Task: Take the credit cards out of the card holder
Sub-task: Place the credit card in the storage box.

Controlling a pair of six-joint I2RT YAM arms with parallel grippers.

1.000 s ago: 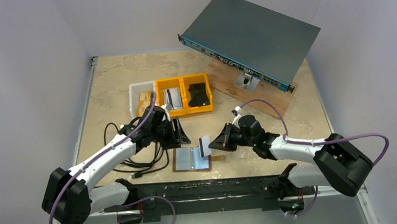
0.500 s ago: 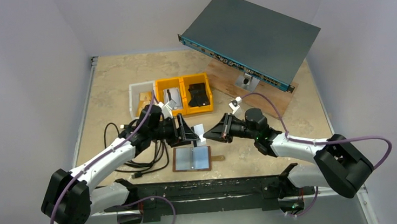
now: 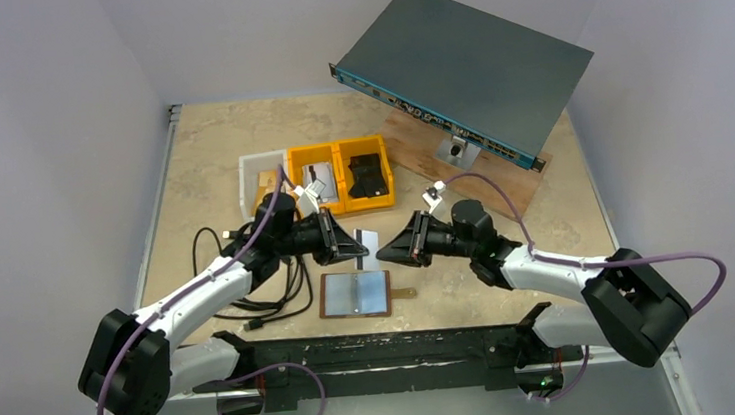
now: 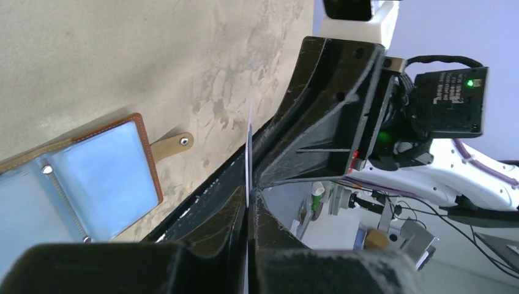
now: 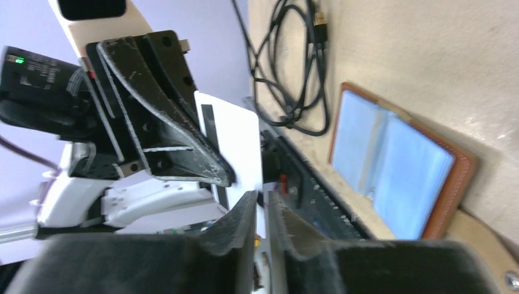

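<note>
1. Looking down from the top camera, both arms meet just beyond the far edge of the card holder [image 3: 356, 294], which lies open and flat on the tabletop [image 3: 219, 160]. A white credit card [image 3: 368, 243] stands on edge between the left gripper [image 3: 358, 252] and the right gripper [image 3: 381, 256], lifted clear of the card holder.
2. In the left wrist view, the left gripper is clenched on one edge of the credit card. The card shows as a thin line running up to the right gripper's tips. The card holder's shiny pockets lie off to one side, its strap tab [image 4: 171, 144] pointing away from them.
3. In the right wrist view, the right gripper's jaws are all but together, and the card shows beyond their tips, not pinched between them. The card's dark stripe faces this camera.
4. The credit card is probably light, stiff, slightly springy and slick. A flat pinch across both faces, well in from the edge, should hold best; a shallow bite at a corner may let it pivot or slide.
</note>
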